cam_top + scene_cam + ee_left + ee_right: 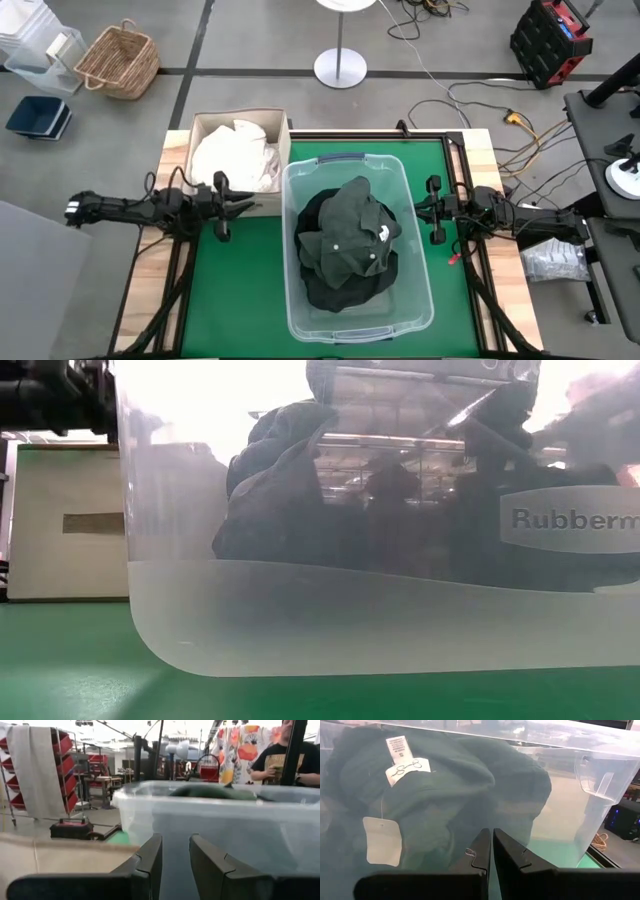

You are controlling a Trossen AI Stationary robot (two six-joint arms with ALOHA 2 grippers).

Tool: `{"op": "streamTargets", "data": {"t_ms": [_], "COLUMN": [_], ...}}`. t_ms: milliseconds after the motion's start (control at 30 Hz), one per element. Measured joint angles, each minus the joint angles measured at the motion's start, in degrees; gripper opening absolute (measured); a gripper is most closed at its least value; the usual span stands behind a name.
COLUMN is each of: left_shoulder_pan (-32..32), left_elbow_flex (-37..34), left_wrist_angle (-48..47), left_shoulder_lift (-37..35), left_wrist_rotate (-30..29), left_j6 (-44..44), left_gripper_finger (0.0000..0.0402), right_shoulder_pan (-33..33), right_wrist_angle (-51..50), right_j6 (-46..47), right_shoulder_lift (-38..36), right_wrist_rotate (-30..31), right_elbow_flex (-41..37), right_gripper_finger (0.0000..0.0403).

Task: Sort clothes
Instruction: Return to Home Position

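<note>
Green shirt [445, 785] tagged "S" lies in "Rubberm" tub [350, 630]; left gripper [175, 840] narrowly parted, right gripper [492, 832] closed, both empty

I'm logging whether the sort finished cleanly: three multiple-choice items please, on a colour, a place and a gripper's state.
1. Top garment in the clear tub: A white, B dark green, C red.
2. The white clothes lie in: A the cardboard box, B the tub, C neither.
3. Right gripper: A shut, empty, B shut on a garment, C wide open.
Key: B, dark green tops the pile; A, white fills the box; A, its fingers meet with nothing between. Left gripper hangs left of the tub.
</note>
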Motion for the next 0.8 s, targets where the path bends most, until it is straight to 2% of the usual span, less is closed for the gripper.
{"op": "streamTargets", "data": {"t_ms": [300,667,800], "left_shoulder_pan": [0.2,0.2,0.2], "left_elbow_flex": [-8.7,-8.6,-8.6], "left_wrist_angle": [4.7,-6.1,-8.9], "left_shoulder_lift": [-7.2,-16.6,-17.2], "left_wrist_rotate": [0.4,1.4,1.7], "left_j6": [-2.8,1.1,4.1], "left_gripper_finger": [0.0078,0.0078,0.0078], "right_shoulder_pan": [0.0,0.0,0.0], "right_wrist_angle": [0.0,0.0,0.0], "right_j6": [0.0,0.0,0.0], "right_shoulder_lift": [0.0,0.0,0.0], "right_wrist_rotate": [0.0,0.0,0.0], "right_elbow_flex": [0.0,0.0,0.0], "right_gripper_finger": [0.0013,0.0013,0.0013]}}
